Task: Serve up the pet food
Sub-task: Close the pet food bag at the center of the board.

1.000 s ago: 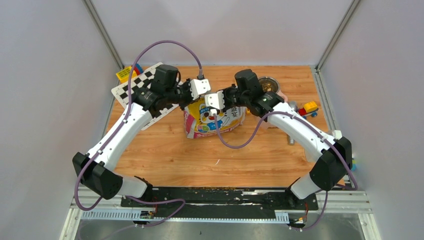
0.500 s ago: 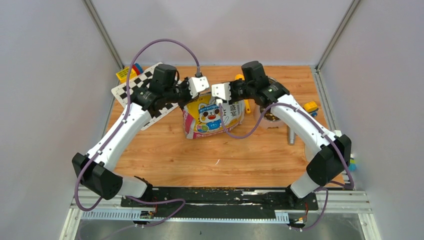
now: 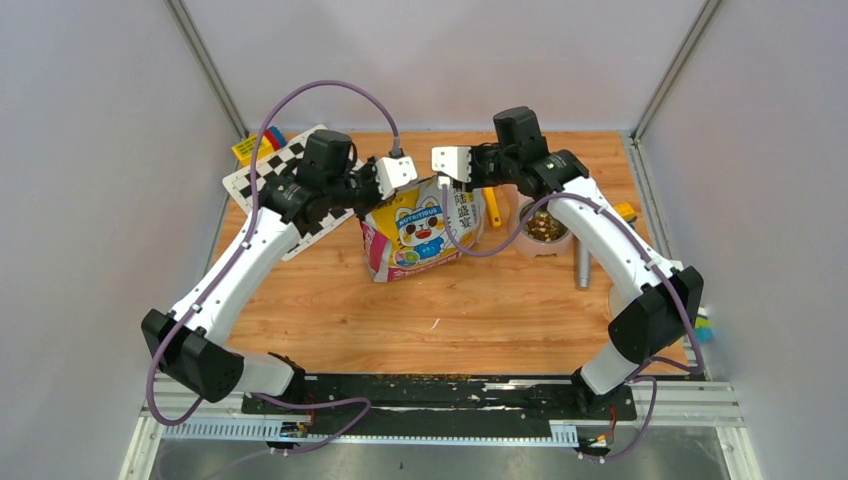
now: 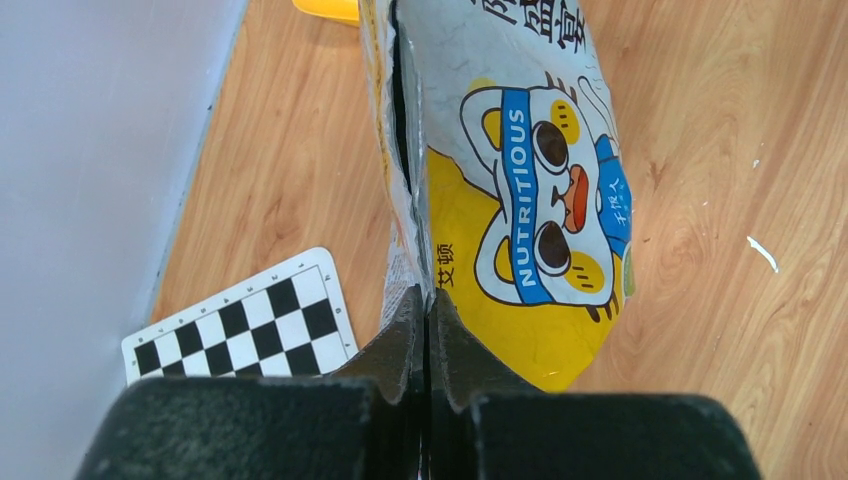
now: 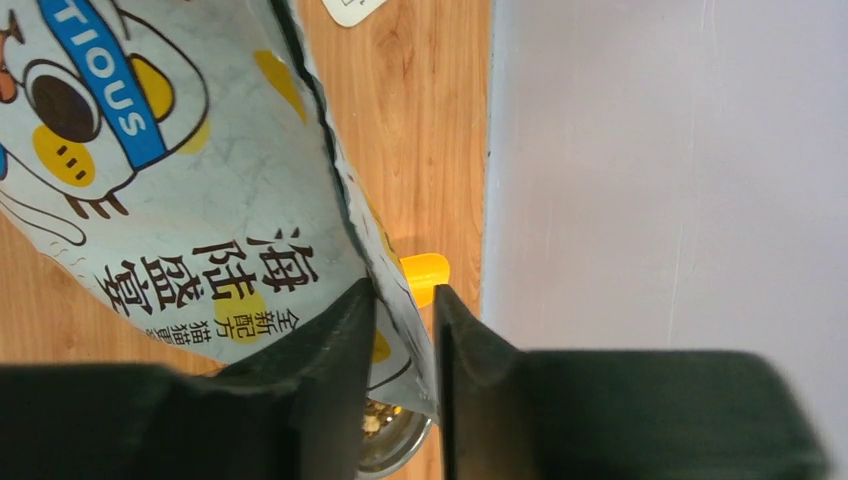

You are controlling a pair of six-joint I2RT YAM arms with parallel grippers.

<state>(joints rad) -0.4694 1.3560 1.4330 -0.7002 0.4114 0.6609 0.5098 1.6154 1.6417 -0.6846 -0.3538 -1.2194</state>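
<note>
The glossy cat-print bag [image 3: 420, 228] stands tilted at the table's middle. My left gripper [image 3: 375, 197] is shut on the bag's left top edge; in the left wrist view [image 4: 428, 300] its jaws pinch the bag [image 4: 520, 200] with no gap. My right gripper [image 3: 468, 182] is partly open around the right top corner; in the right wrist view [image 5: 405, 290] the bag's [image 5: 180, 200] corner sits in a narrow gap between the jaws. Brown pet food [image 3: 548, 224] lies in a metal bowl [image 3: 526, 240] to the right, and some shows under the bag's corner [image 5: 378, 420]. The bag's contents are hidden.
A yellow scoop [image 3: 492, 210] lies between bag and bowl, seen also behind my right fingers [image 5: 425, 272]. A metal cylinder [image 3: 582, 268] lies right of the bowl. A checkerboard [image 3: 285, 175] and toy blocks [image 3: 250, 148] sit far left, and a small toy [image 3: 622, 212] far right.
My right gripper has moved toward the back wall. My left gripper has barely moved.
</note>
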